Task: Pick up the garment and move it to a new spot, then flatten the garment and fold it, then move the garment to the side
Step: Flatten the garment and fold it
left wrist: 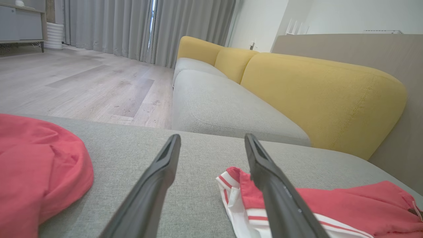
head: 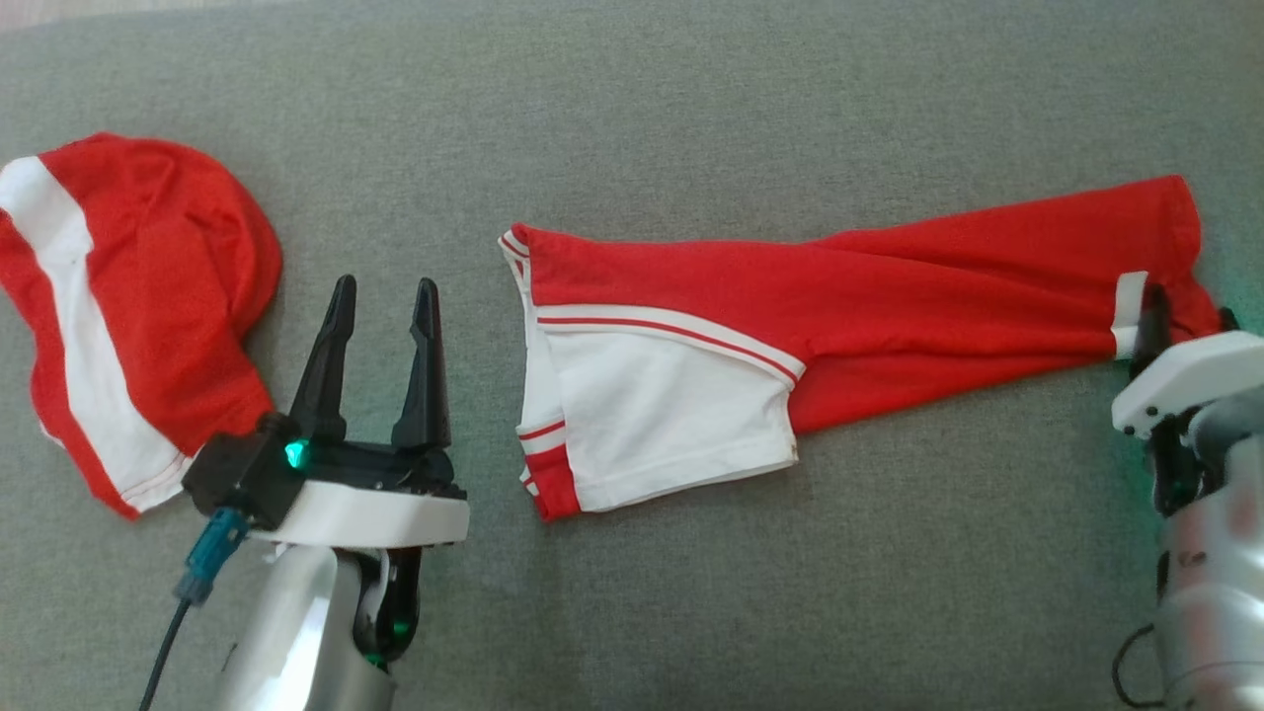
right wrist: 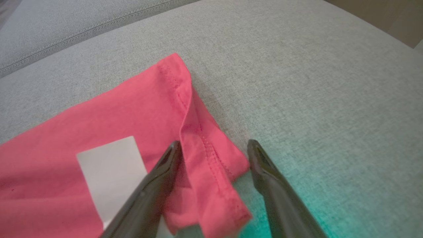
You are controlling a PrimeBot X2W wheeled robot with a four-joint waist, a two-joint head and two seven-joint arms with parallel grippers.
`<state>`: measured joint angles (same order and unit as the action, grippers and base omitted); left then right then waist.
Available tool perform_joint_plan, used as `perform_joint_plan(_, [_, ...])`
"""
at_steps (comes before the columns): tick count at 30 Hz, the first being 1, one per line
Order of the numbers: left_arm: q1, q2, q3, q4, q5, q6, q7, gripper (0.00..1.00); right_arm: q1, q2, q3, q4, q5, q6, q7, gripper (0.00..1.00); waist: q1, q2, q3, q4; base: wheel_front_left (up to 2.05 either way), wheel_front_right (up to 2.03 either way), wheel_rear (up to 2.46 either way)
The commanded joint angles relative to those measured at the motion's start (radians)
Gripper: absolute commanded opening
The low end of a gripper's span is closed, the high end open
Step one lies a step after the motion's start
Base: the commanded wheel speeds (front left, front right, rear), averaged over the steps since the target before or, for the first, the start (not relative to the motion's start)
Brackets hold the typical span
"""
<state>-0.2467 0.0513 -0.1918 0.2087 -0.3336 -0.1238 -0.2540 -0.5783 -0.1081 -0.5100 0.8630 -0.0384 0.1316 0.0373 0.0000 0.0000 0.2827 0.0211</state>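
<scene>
Seemingly the right pincer (right wrist: pixel 214 145), parted, straddles the garment (right wrist: pixel 132 109) hem

Grey fabric cushion (head: pixel 691 99) in fg. Beyond: sofa (left wrist: pixel 231 109) w/ grey seats, yellow backs (left wrist: pixel 324 96). Pale wood floor (left wrist: pixel 82 82), grey curtains (left wrist: pixel 109 26) w/ daylight slit, white wall (left wrist: pixel 264 19), cabinet (left wrist: pixel 19 26) far left, tan panel (left wrist: pixel 347 46) at rt.

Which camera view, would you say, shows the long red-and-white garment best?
The head view: the long garment lies there almost whole. The left wrist view catches its striped white end; the right wrist view, its red hem by the right hand.
</scene>
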Motion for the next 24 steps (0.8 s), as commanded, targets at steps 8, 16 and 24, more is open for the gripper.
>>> perform_joint_plan(8, [-0.045,0.002,0.056,-0.032,0.015,-0.006,-0.008,1.0,-0.033,-0.006,0.053,-0.025,0.054,-0.001,0.013,0.0,0.0,0.0,0.011,-0.005,0.0,0.0,0.0])
perform_joint_plan(16, [-0.036,0.001,0.068,-0.031,0.017,-0.007,-0.008,1.0,-0.011,-0.119,-0.071,-0.045,0.031,-0.001,-0.005,0.0,0.0,0.0,-0.012,-0.005,0.0,0.0,0.0])
perform_joint_plan(24, [-0.025,0.0,0.063,-0.03,0.012,-0.007,-0.008,1.0,-0.037,-0.108,-0.152,-0.049,-0.056,-0.001,-0.033,0.0,0.0,0.0,-0.044,-0.009,0.0,0.0,0.0])
